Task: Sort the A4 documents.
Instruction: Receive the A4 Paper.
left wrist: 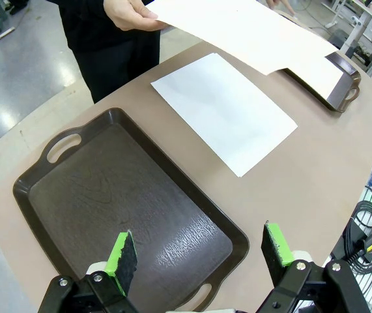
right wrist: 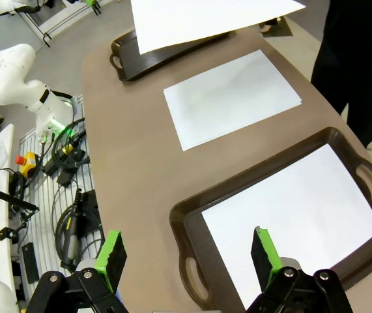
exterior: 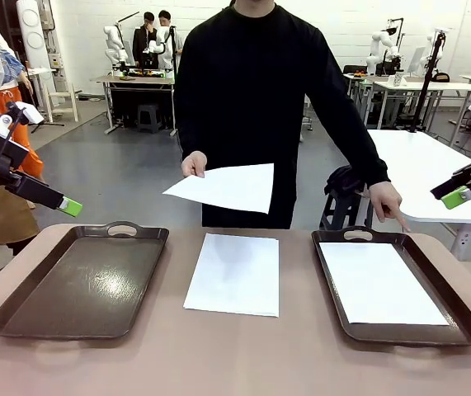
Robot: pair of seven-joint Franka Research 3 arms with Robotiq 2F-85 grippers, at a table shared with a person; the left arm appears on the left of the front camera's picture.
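Three views, one shared table (exterior: pixel 235 355)

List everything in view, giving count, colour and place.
table: one, light brown, under everything.
trays: two, dark brown; left tray empty, at table left; right tray at table right.
A4 documents: three, white; centre sheet on the table, tray sheet in the right tray, raised sheet above the table.
person's hands: two; holding hand grips the raised sheet, free hand at the right tray's far corner.
tools: two, black with green pads, open; left tool by the left tray, right tool by the right tray.
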